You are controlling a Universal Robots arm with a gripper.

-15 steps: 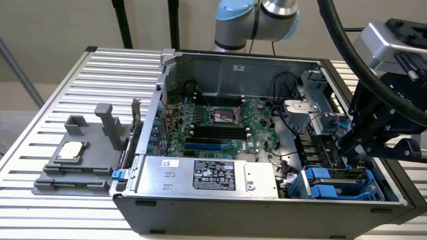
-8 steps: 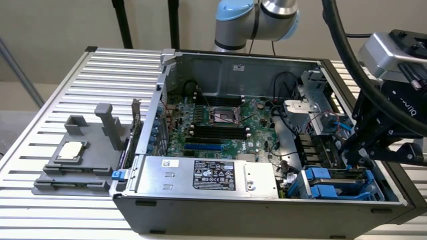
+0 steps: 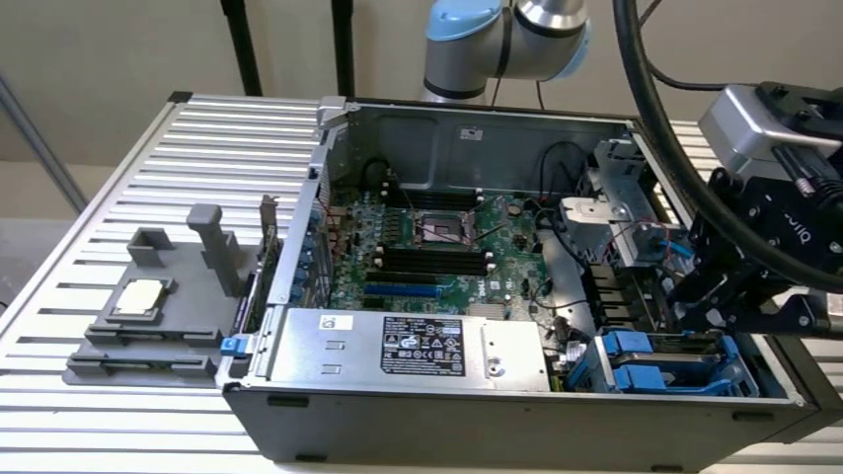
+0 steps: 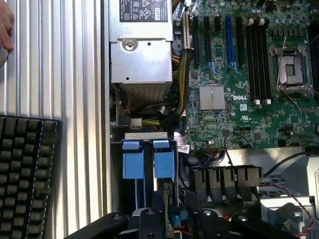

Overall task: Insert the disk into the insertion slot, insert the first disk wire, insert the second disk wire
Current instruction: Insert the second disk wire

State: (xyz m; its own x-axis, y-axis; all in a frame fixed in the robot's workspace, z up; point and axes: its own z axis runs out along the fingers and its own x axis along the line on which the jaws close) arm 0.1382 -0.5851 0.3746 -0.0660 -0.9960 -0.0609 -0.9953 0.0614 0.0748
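green motherboard point(image 4: 239, 74), blue carrier tabs point(image 4: 149, 159), black keyboard point(image 4: 27, 174)

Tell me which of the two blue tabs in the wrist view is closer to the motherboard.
The right blue tab, lying closer to the motherboard; the other blue tab lies nearer the case wall.

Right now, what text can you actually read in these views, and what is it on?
"DELL": white print on the motherboard, beside the silver heatsink.
Black label on the silver power supply box: print too small to read.
White sticker on the case's back wall: unreadable.
White marks on the black claw housing: partial, unreadable.
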